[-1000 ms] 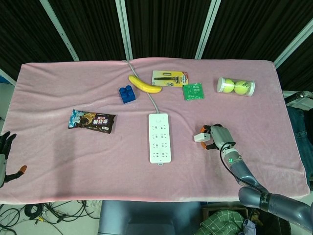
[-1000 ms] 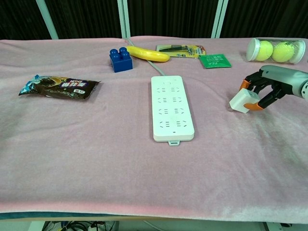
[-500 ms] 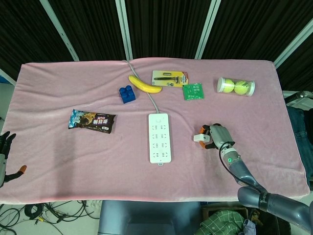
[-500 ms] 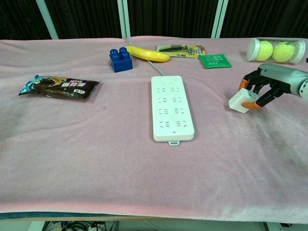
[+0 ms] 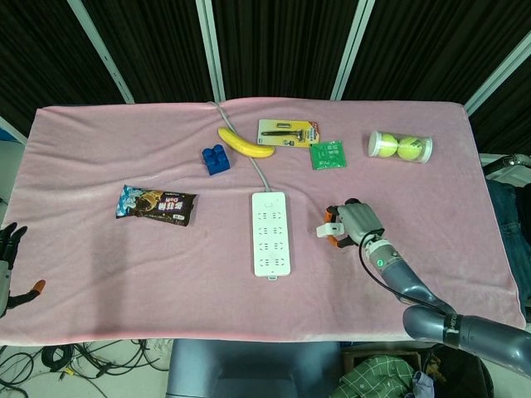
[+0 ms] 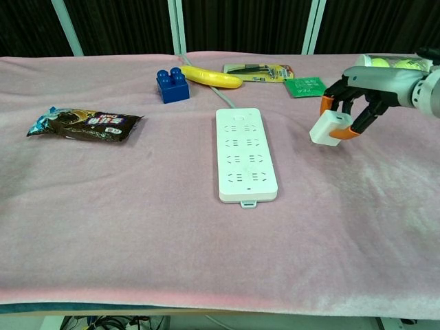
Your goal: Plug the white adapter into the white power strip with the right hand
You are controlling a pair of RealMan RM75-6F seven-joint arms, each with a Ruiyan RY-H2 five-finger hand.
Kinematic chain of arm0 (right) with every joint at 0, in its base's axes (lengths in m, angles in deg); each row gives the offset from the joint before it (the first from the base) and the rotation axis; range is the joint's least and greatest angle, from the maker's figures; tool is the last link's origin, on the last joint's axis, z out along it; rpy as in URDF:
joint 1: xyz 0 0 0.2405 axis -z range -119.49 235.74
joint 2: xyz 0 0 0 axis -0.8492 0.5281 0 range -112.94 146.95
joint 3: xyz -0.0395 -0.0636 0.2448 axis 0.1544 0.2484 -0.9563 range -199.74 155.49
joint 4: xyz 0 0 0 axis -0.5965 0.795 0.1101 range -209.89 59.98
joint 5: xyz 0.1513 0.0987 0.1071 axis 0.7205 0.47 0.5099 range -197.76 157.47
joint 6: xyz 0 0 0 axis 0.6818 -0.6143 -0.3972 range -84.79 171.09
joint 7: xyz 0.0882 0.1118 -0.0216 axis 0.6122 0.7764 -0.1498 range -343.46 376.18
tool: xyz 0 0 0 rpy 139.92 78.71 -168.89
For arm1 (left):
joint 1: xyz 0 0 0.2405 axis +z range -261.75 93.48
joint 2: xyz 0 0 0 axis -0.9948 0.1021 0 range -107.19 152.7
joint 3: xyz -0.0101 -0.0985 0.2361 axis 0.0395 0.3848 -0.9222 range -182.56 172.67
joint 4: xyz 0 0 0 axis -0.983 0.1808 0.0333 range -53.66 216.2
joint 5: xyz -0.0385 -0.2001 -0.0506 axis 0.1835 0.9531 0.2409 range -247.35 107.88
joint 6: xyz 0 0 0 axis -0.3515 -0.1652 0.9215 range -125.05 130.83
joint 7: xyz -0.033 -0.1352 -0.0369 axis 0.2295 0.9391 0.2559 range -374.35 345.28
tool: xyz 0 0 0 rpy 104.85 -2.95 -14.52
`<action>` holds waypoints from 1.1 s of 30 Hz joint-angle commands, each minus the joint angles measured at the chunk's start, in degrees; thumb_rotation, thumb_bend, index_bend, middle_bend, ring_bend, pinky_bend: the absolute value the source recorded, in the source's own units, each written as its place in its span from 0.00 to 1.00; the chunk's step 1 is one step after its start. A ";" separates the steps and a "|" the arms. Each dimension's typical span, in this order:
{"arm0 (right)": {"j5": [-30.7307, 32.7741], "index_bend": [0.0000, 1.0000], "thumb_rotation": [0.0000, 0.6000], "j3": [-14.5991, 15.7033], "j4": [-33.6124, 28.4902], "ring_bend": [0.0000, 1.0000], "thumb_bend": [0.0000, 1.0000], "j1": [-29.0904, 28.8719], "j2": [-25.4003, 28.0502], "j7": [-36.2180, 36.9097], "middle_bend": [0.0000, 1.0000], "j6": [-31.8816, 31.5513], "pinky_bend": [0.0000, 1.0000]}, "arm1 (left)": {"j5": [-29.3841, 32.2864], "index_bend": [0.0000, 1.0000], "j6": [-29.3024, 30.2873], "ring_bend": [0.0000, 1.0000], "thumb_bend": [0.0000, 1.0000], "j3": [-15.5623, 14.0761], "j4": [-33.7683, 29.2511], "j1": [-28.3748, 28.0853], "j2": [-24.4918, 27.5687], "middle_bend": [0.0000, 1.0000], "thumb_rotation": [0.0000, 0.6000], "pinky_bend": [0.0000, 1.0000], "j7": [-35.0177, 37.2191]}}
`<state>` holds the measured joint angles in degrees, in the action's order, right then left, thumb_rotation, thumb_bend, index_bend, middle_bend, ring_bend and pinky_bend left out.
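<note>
Right hand lifted adapter toward strip, prongs hidden

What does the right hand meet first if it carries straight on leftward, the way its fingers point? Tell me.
Probably the white power strip: the right hand, holding the white adapter, points toward its right edge. It may pass above the strip; height is unclear.

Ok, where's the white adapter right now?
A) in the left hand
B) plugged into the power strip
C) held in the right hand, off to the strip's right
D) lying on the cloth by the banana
C: the right hand holds the adapter clear of the power strip.
</note>
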<state>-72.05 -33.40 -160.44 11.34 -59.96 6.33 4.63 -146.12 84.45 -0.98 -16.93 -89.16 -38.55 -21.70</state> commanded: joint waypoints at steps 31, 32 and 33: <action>39.29 0.67 1.00 6.15 -12.87 0.53 0.35 -25.06 -1.78 -26.80 0.58 -10.43 0.29 | 0.09 0.01 -0.52 0.00 0.23 -0.07 0.04 -0.13 0.37 0.00 1.00 0.00 0.60; 39.81 0.67 1.00 6.15 -12.91 0.54 0.35 -25.34 -1.82 -27.04 0.58 -10.53 0.30 | 0.11 0.01 -0.55 0.00 0.23 -0.06 0.07 -0.13 0.39 0.00 1.00 0.00 0.65; 40.33 0.68 1.00 6.10 -12.97 0.54 0.35 -25.60 -1.86 -27.23 0.58 -10.59 0.30 | 0.13 0.01 -0.58 0.00 0.23 -0.05 0.08 -0.14 0.42 0.00 1.00 0.00 0.72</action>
<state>-32.35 -27.32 -173.24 -13.77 -61.71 -20.47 -5.77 -146.00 83.87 -1.03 -16.86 -89.30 -38.14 -20.98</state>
